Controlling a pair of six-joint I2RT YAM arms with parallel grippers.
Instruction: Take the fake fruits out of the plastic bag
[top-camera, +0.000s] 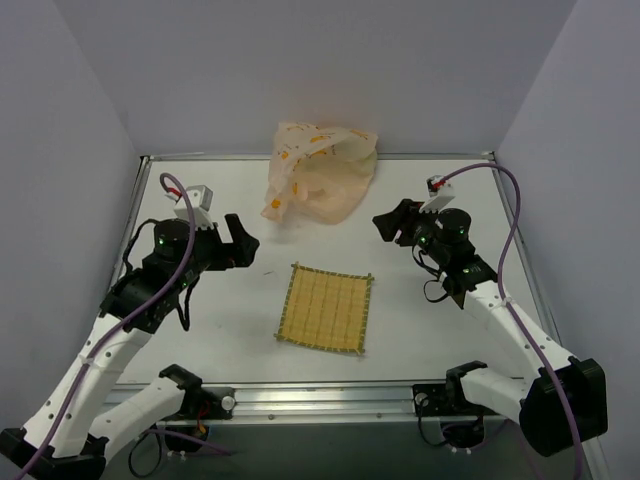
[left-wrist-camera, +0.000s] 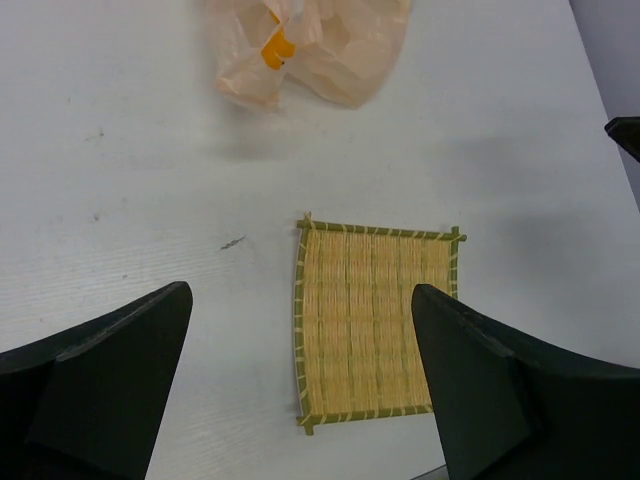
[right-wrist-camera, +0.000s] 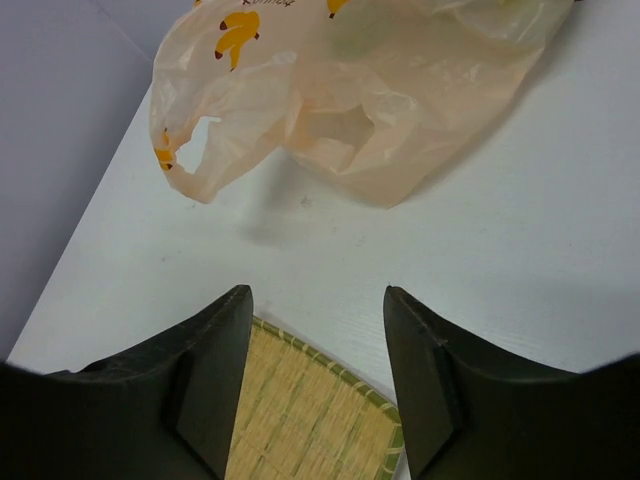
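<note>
The plastic bag (top-camera: 318, 182), pale peach with banana prints, lies crumpled at the back middle of the table; it also shows in the left wrist view (left-wrist-camera: 310, 50) and the right wrist view (right-wrist-camera: 360, 100). The fake fruits are hidden inside it; only a faint green patch (right-wrist-camera: 350, 42) shows through the plastic. My left gripper (top-camera: 243, 243) is open and empty, left of the mat and short of the bag. My right gripper (top-camera: 390, 224) is open and empty, to the right of the bag.
A square yellow woven mat (top-camera: 325, 307) lies flat at the table's middle, between the two arms; it shows in the left wrist view (left-wrist-camera: 375, 320) and the right wrist view (right-wrist-camera: 310, 410). Grey walls enclose the white table (top-camera: 200, 330) on three sides.
</note>
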